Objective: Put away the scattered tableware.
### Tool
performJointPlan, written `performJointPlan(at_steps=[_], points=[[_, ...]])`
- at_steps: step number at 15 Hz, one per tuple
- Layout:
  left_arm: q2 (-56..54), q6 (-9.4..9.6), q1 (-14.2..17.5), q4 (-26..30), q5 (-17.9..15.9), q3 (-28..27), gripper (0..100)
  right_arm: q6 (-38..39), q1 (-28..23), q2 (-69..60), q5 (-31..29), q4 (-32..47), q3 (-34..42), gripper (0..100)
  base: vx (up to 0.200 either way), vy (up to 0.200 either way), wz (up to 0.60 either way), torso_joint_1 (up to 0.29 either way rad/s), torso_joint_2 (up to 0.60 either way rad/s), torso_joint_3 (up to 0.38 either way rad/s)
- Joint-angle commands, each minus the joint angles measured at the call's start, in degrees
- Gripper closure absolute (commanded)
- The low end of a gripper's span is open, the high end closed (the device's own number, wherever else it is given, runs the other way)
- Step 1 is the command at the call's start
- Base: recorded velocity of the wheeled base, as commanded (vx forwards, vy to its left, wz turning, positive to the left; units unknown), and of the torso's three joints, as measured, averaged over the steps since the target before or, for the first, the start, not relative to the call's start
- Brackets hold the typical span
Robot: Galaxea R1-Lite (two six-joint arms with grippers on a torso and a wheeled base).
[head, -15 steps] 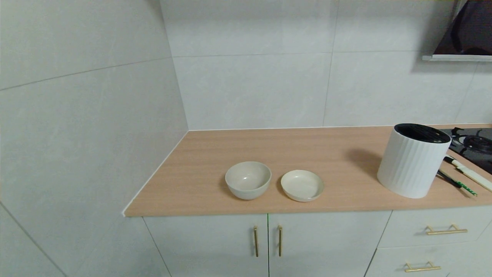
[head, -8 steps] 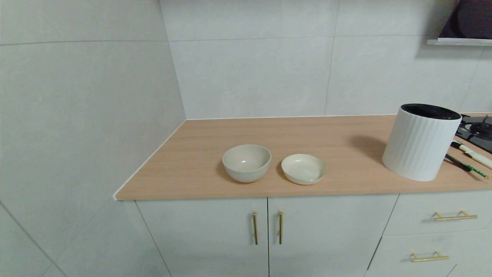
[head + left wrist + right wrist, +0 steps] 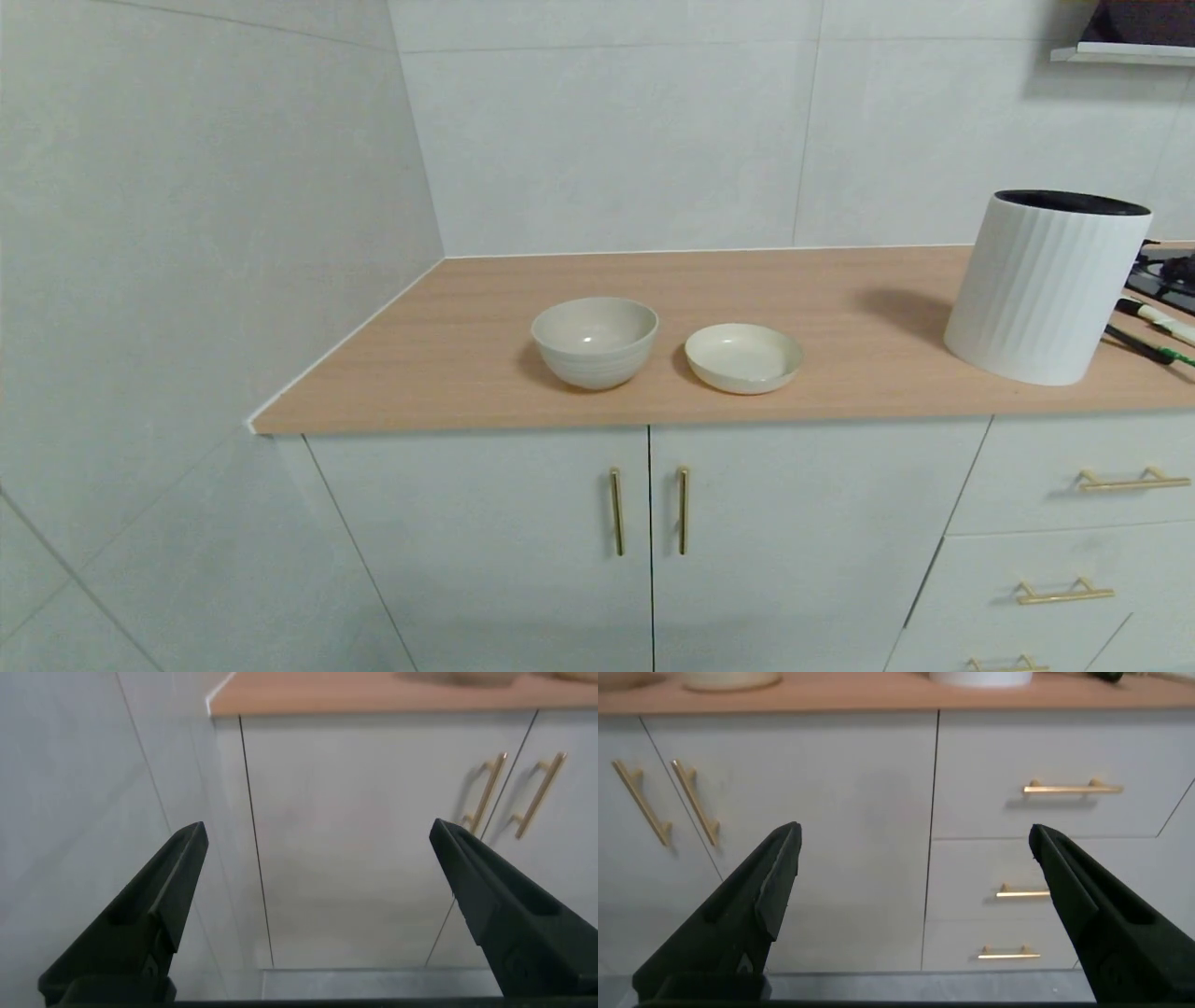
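KITCHEN COUNTER, head view: a pale bowl [image 3: 595,341] and a shallow dish [image 3: 744,357] sit side by side, just apart, near the front edge of the wooden countertop [image 3: 840,299]. The bowl is over the left cabinet door [image 3: 485,551] and the dish over the right one. Well apart to the right stands a white ribbed container [image 3: 1046,285], its dark mouth open upward. Two slim utensils [image 3: 1150,338] lie flat beyond its foot, their long axes running away from it toward the right. Left wrist view: my left gripper [image 3: 316,835] hangs low before the cabinet front with its fingers spread wide and nothing between them. The counter's edge [image 3: 374,693] is above it and the paired brass door handles [image 3: 509,793] are off to one side. Right wrist view: my right gripper [image 3: 913,833] is likewise low, fingers wide apart and empty, facing the drawer fronts with their brass pulls [image 3: 1072,789]. The foot of the dish [image 3: 729,679] shows on the counter above. As I read it, all the tableware lies above and ahead of both sets of fingers, so either arm must rise to counter height first. The left looks nearer the bowl, and the right nearer the dish, the container and the utensils. Bowl and dish are round, so only the utensils would set my wrist angle.
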Motion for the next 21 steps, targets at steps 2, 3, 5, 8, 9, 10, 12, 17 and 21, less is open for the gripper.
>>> performJointPlan(at_steps=[2, 3, 5, 8, 9, 10, 12, 17, 21], points=[[0.0, -0.01, 0.0, 0.0, 0.0, 0.0, 0, 0.0, 0.0, 0.0, 0.1, 0.0, 0.0, 0, 0.000, 0.000, 0.00, -0.185, 0.48, 0.286], [0.0, -0.01, 0.0, 0.0, 0.0, 0.0, 0, 0.0, 0.0, 0.0, 0.1, 0.0, 0.0, 0, 0.000, 0.000, 0.00, -0.173, 0.48, 0.300], [0.0, -0.01, 0.0, 0.0, 0.0, 0.0, 0, 0.0, 0.0, 0.0, 0.0, 0.0, 0.0, 0, 0.000, 0.000, 0.00, -0.166, 0.46, 0.293], [0.0, -0.01, 0.0, 0.0, 0.0, 0.0, 0, 0.0, 0.0, 0.0, 0.0, 0.0, 0.0, 0, 0.000, 0.000, 0.00, -0.147, 0.45, 0.310], [0.0, -0.01, 0.0, 0.0, 0.0, 0.0, 0, 0.0, 0.0, 0.0, 0.1, 0.0, 0.0, 0, 0.000, 0.000, 0.00, -0.129, 0.45, 0.320], [0.0, -0.01, 0.0, 0.0, 0.0, 0.0, 0, 0.0, 0.0, 0.0, 0.1, 0.0, 0.0, 0, 0.000, 0.000, 0.00, -0.119, 0.45, 0.310], [0.0, -0.01, 0.0, 0.0, 0.0, 0.0, 0, 0.0, 0.0, 0.0, 0.1, 0.0, 0.0, 0, 0.000, 0.000, 0.00, -0.107, 0.44, 0.334], [0.0, -0.01, 0.0, 0.0, 0.0, 0.0, 0, 0.0, 0.0, 0.0, 0.1, 0.0, 0.0, 0, 0.000, 0.000, 0.00, -0.023, 0.11, 0.078], [0.0, -0.10, 0.0, 0.0, 0.0, 0.0, 0, -0.1, 0.0, 0.0, -0.1, 0.0, 0.0, 0, 0.000, 0.000, 0.00, 0.000, 0.00, 0.000]])
